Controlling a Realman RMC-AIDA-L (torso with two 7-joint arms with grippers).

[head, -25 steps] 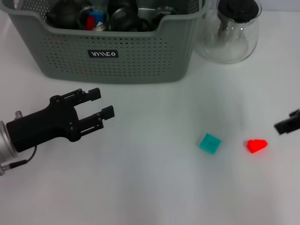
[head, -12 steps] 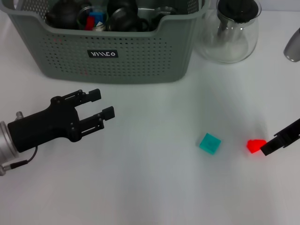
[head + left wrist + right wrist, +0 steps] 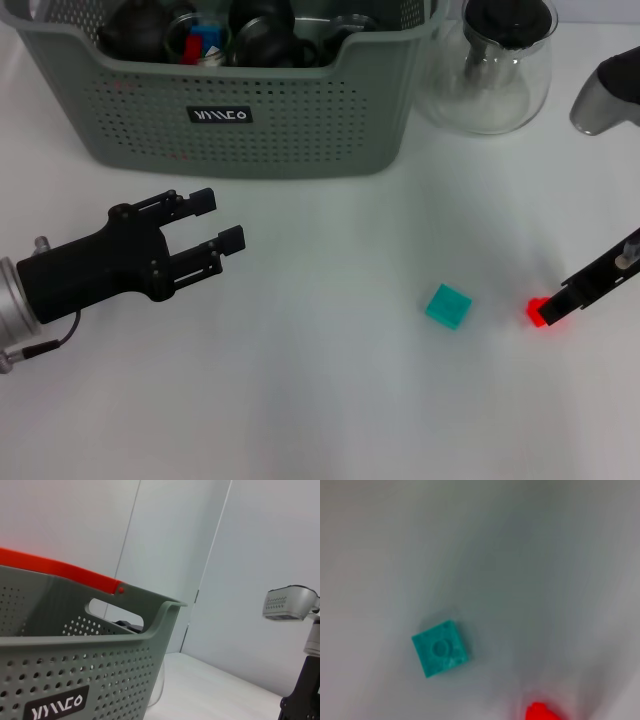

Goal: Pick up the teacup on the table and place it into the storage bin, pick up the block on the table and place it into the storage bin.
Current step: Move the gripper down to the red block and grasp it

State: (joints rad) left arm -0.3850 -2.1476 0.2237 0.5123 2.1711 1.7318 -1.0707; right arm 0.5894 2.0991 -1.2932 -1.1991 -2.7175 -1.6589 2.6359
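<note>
The grey-green storage bin (image 3: 300,120) stands at the back left and holds dark round vessels and small coloured pieces; its perforated wall fills the lower left of the left wrist view (image 3: 100,675). I see no teacup on the table. A teal block (image 3: 447,305) lies right of centre and also shows in the right wrist view (image 3: 440,648). A red block (image 3: 536,312) lies to its right, seen too in the right wrist view (image 3: 545,712). My right gripper (image 3: 560,305) reaches in from the right edge and covers part of the red block. My left gripper (image 3: 222,218) is open and empty in front of the bin.
A clear glass carafe (image 3: 495,70) with a black lid stands right of the bin. The right arm's grey link (image 3: 610,95) hangs above the table's right edge. White table surface lies between the bin and the blocks.
My right gripper has come in from the right edge to the red block and now covers part of it. The left arm and the teal block have not moved.
</note>
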